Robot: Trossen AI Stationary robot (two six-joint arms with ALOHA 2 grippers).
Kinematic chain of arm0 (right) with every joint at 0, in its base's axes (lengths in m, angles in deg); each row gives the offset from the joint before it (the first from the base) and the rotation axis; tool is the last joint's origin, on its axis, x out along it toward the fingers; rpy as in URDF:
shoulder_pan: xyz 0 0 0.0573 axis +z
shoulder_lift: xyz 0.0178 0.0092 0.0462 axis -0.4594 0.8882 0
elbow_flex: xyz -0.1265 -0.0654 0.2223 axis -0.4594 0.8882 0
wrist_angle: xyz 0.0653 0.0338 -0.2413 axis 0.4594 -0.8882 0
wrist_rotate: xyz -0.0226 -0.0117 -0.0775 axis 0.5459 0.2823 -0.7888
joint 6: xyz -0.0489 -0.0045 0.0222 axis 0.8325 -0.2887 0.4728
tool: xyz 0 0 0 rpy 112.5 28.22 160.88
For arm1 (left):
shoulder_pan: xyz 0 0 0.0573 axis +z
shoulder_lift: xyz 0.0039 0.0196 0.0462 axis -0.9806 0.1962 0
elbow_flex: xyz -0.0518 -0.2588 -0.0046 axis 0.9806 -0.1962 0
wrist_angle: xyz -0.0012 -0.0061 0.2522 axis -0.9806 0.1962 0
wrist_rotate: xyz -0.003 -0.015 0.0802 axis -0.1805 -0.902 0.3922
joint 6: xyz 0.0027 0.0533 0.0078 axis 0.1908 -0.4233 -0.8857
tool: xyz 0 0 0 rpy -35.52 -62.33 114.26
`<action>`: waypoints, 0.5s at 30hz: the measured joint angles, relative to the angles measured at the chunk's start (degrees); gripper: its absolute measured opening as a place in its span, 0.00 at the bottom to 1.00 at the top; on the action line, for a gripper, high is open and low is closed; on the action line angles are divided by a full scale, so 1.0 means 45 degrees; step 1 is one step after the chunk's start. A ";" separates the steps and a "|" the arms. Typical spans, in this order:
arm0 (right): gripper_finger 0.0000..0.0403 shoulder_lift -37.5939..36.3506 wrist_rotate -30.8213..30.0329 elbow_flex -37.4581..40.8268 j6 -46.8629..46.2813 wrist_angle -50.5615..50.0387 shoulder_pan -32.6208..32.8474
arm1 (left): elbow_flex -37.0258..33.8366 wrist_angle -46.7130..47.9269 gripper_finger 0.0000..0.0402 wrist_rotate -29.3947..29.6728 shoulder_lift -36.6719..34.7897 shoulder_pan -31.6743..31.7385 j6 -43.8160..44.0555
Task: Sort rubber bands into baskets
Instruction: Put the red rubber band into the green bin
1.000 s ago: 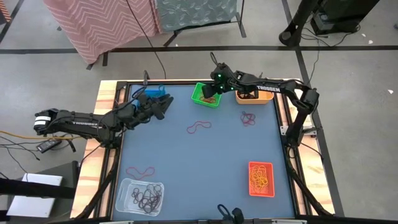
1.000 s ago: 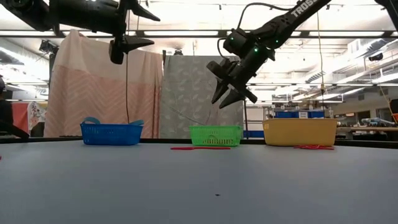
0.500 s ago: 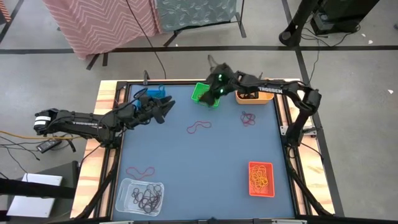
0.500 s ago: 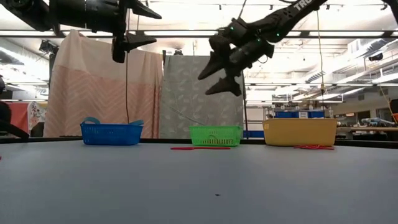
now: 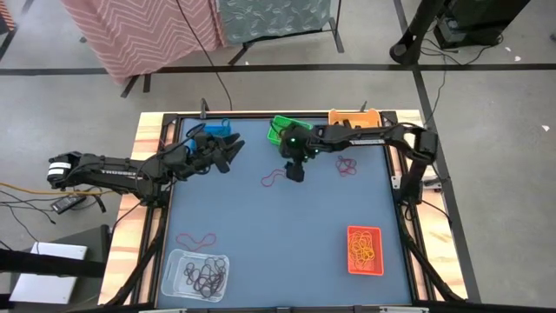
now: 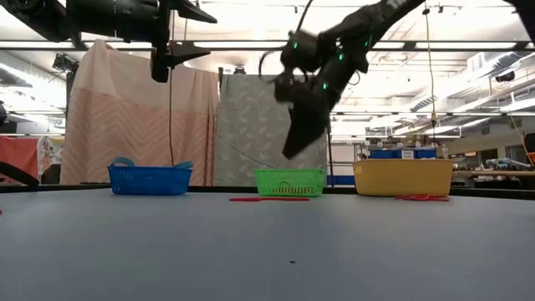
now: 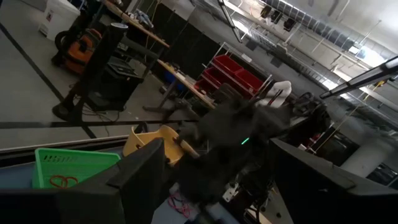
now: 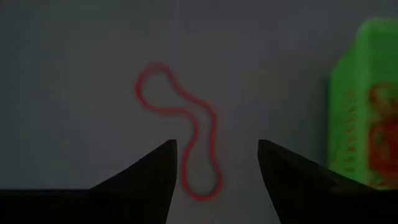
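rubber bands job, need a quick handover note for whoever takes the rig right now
Right gripper: jaws open, empty, above the red band lying on the mat beside the green basket.
Left gripper: jaws open, empty, waiting in the air by the blue basket.
Done: bands already lie in the green, yellow-orange, red-orange and clear baskets.
Left: that red band, the dark red bands near the yellow-orange basket, and the red band by the clear basket.
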 joint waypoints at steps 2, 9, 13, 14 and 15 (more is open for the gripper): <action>0.57 0.0450 0.0167 0.0007 0.0000 -0.0100 0.0008 | 0.0000 -0.0052 0.71 0.0005 0.0000 0.0000 0.0007; 0.56 0.1933 0.0049 0.0002 0.0204 0.0645 0.0389 | 0.0000 -0.0027 0.71 0.0015 0.0000 -0.0001 0.0280; 0.56 0.2632 -0.0225 -0.0032 0.0270 0.0651 0.0488 | 0.0000 0.0002 0.71 0.0019 0.0000 -0.0002 0.0333; 0.55 0.2740 -0.0508 -0.0056 0.0241 0.0633 0.0535 | 0.0000 0.0022 0.71 0.0019 0.0000 0.0000 0.0340; 0.54 0.2869 -0.0852 -0.0080 0.0248 0.0580 0.0597 | 0.0000 0.0031 0.71 0.0019 0.0000 0.0000 0.0340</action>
